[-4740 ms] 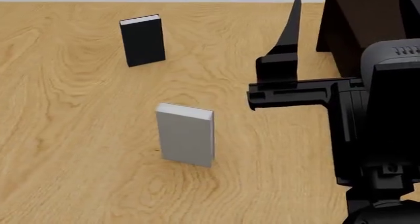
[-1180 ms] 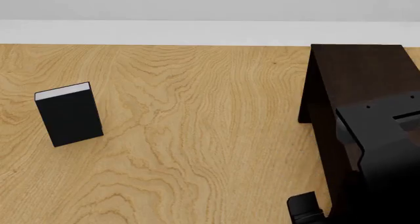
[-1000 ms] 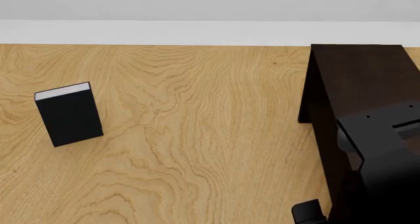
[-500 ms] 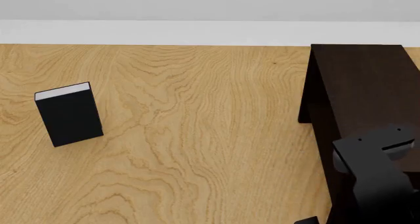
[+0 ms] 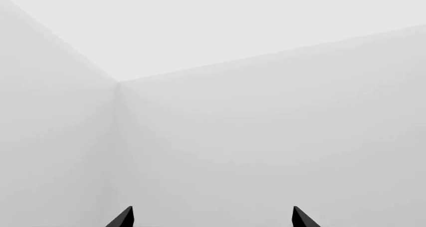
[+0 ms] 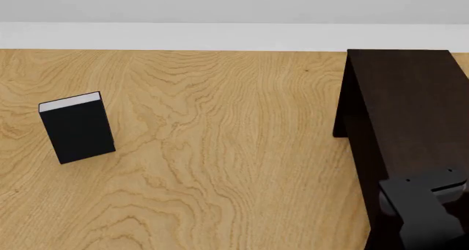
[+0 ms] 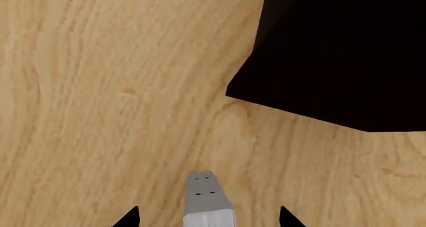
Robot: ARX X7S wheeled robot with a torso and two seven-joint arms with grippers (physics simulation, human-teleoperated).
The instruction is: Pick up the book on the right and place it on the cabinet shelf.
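Two books: black book (image 6: 77, 127) mid-left on table (image 6: 219, 151); grey book (image 7: 208, 203) between right gripper (image 7: 207, 219) tips, grip unclear; cabinet (image 6: 410, 112) right; left gripper (image 5: 211, 218) spread.

A black book (image 6: 77, 127) with white page edges stands upright on the wooden table (image 6: 219, 151).

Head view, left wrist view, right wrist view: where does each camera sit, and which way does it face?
Head view: on the robot's head, facing forward and down over the light wooden table, upright black book and dark brown cabinet; part of the right arm shows.
Left wrist view: by the left hand, facing bare pale walls; two black fingertips, apart.
Right wrist view: by the right hand, looking down on table and cabinet; fingertips flank a light grey block, grip unclear.
Shared: head and right wrist views show table and cabinet.
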